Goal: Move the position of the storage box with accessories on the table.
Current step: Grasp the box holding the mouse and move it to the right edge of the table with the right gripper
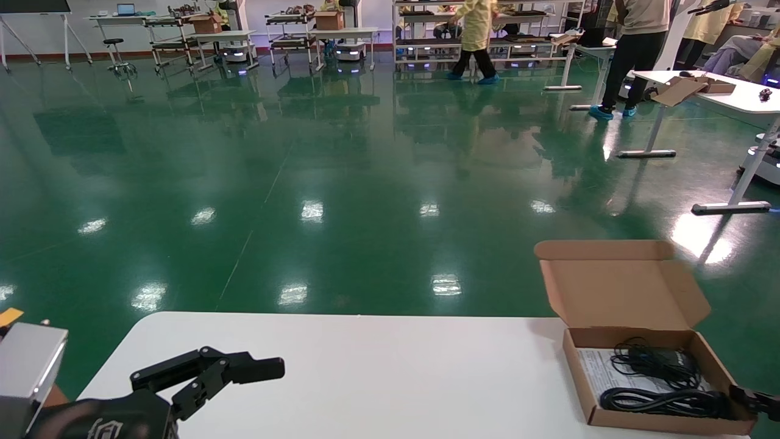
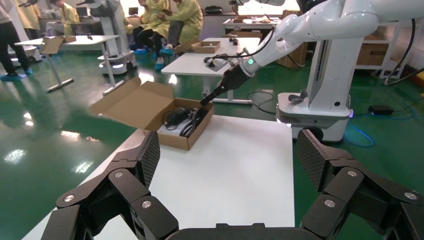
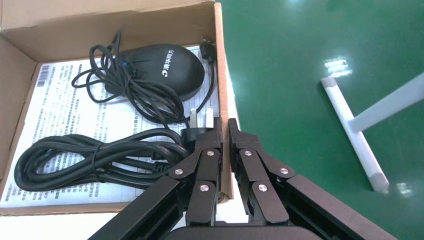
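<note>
— Box position?
— The storage box (image 1: 655, 381), lid open, sits at the table's (image 1: 378, 378) far right end.
— Which arm has it?
— The right gripper (image 3: 225, 131), jaws pinched shut on the box's right side wall, across its short axis. The left gripper (image 2: 227, 160), spread wide and empty, hovers well left of the box.

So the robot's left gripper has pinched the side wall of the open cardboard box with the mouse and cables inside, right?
Not quite: it is the right gripper that is shut on the side wall of the storage box, as the right wrist view shows. The left gripper hangs open over the table, far from the box. The box is indeed open, with the mouse and cables inside.
</note>
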`<act>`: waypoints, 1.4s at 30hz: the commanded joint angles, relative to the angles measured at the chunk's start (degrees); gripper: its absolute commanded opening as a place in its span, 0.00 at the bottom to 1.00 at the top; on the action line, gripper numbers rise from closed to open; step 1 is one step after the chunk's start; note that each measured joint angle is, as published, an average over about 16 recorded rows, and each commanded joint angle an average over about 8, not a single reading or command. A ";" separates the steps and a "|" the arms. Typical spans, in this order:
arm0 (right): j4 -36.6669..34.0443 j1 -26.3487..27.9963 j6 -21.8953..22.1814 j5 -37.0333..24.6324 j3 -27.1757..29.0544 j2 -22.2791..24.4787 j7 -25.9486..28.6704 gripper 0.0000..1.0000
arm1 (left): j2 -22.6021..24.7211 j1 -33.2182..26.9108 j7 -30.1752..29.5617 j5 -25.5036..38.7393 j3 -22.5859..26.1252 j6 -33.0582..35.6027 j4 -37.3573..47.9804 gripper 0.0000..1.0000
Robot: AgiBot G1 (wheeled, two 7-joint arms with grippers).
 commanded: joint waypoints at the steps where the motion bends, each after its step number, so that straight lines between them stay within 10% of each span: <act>1: 0.08 -0.38 0.14 0.20 0.14 -0.33 -0.15 0.00 | 0.00 0.00 0.00 0.00 0.00 0.00 0.00 1.00; 42: 0.46 -2.83 5.48 2.30 1.66 -2.69 -7.29 0.00 | 0.00 0.00 0.00 0.00 0.00 0.00 0.00 1.00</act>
